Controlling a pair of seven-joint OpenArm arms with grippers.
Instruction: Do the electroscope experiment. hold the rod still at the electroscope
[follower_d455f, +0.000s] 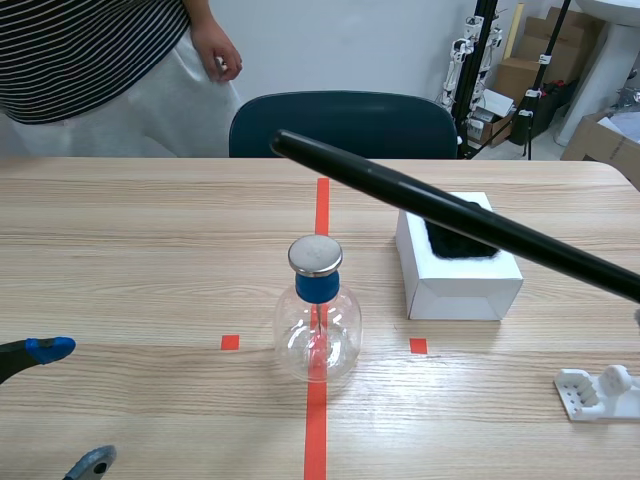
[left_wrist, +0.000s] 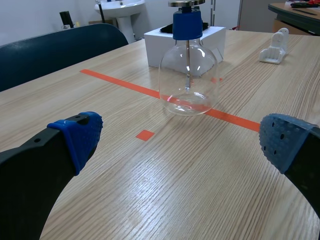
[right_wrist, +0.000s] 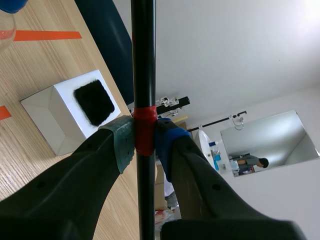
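The electroscope is a clear glass flask with a blue collar and a round metal cap, standing on the red tape line at mid table. A long black rod slants in from the right, and its tip hangs above and beyond the cap without touching it. In the right wrist view my right gripper is shut on the rod at its red tape band. My left gripper rests low at the near left, open and holding nothing. In its own view the left gripper has the electroscope ahead of it.
A white box topped with a black fur pad stands right of the flask, under the rod. A small white stand lies at the near right. A dark chair and a person in a striped top are behind the far edge.
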